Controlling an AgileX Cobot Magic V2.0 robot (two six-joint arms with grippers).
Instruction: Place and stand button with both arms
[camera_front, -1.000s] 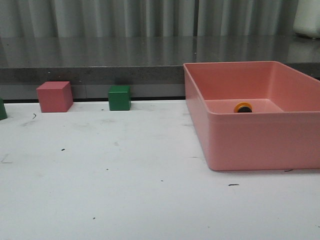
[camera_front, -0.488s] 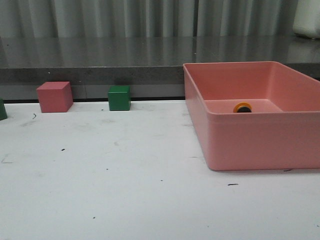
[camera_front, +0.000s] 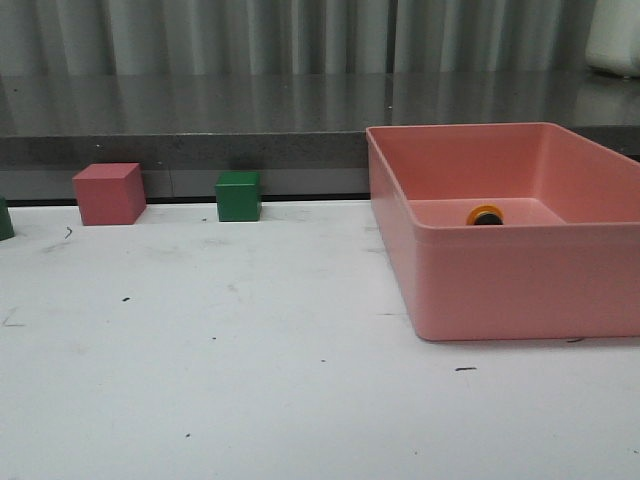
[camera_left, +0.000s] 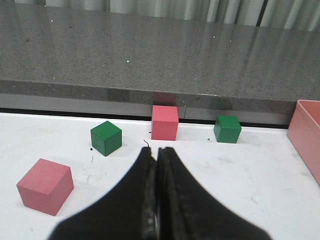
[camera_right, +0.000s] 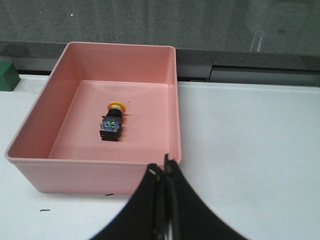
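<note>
The button (camera_right: 112, 121) lies on its side on the floor of the pink bin (camera_right: 40, 120), yellow cap toward the far wall, clear bluish base toward me. In the front view only its yellow cap (camera_front: 486, 214) shows above the bin's front wall (camera_front: 520, 280). My right gripper (camera_right: 163, 167) is shut and empty, near the bin's front corner, well short of the button. My left gripper (camera_left: 156, 151) is shut and empty above the white table, short of the cubes. Neither arm shows in the front view.
A pink cube (camera_front: 109, 193) and a green cube (camera_front: 239, 195) stand at the table's back edge by the grey counter (camera_front: 200, 120). The left wrist view shows another green cube (camera_left: 106, 138) and a nearer pink cube (camera_left: 45, 186).
</note>
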